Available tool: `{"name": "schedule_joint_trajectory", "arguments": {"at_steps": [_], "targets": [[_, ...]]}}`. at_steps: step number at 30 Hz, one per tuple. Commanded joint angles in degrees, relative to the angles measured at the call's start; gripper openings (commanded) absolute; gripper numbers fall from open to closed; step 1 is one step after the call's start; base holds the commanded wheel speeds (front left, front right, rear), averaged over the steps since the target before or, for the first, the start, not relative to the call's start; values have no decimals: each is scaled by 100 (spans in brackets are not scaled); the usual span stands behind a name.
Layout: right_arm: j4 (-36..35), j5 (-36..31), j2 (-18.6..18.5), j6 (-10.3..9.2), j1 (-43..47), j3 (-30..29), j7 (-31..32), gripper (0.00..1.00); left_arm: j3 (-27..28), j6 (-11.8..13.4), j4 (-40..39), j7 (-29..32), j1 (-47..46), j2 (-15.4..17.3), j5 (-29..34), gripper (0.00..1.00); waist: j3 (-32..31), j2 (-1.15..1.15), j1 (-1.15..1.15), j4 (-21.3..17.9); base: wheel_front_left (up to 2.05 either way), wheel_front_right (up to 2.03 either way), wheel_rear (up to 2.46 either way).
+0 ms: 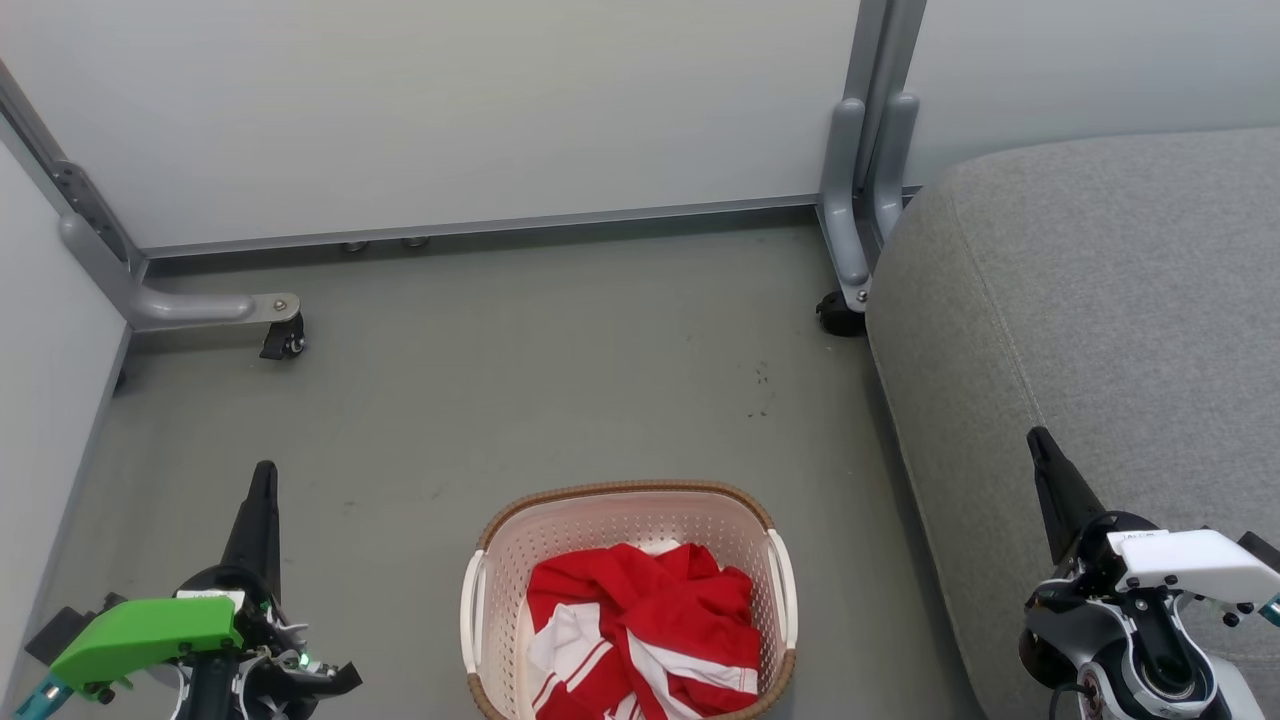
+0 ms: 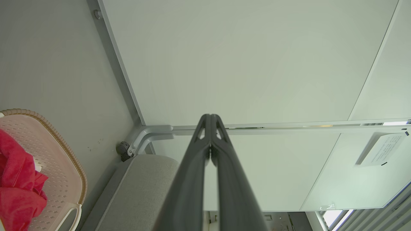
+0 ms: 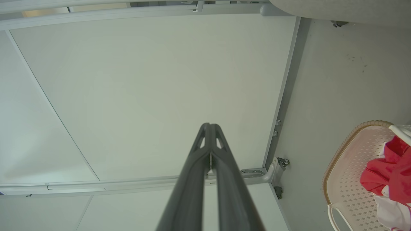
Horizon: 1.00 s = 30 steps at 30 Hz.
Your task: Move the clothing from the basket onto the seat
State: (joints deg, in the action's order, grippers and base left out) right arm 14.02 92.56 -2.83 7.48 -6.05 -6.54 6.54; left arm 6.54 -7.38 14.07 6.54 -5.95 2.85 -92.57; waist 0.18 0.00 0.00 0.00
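Left gripper [image 1: 263, 482] and right gripper [image 1: 1040, 447], both closed empty, flanked the bottom-centre basket [image 1: 620, 491]; opening onto the clothing [image 1: 640, 620] seemed next.

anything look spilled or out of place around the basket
Nothing stands out. The clothing lies crumpled inside the upright basket, none over its rim. A few small dark specks mark the floor near the seat.

Red-white clothing [image 1: 645, 630] heaped in cream basket [image 1: 620, 520], beside grey seat [image 1: 1090, 300].
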Motion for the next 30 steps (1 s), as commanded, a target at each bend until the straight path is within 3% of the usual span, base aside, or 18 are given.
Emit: {"name": "schedule_joint_trajectory", "arguments": {"at_steps": [1, 10, 11, 30], "targets": [[12, -29, -14, 2, -49, 1, 10, 0, 3, -29, 4, 11, -74, 9, 31, 0, 0, 0, 0, 0, 0, 0, 0], [12, -29, -14, 2, -49, 1, 10, 0, 2, -29, 4, 11, -74, 9, 31, 0, 0, 0, 0, 0, 0, 0, 0], [13, 2, 3, 0, 7, 1, -1, 100, -2, 1, 15, -1, 7, -3, -1, 100, 0, 0, 0, 0, 0, 0, 0], [-41, -234, -4, 0, 284, 386, -435, 100, -525, 4, -100, -413, 175, -13, 107, 100, -24, 0, 0, -2, 0, 0, 0]]}}
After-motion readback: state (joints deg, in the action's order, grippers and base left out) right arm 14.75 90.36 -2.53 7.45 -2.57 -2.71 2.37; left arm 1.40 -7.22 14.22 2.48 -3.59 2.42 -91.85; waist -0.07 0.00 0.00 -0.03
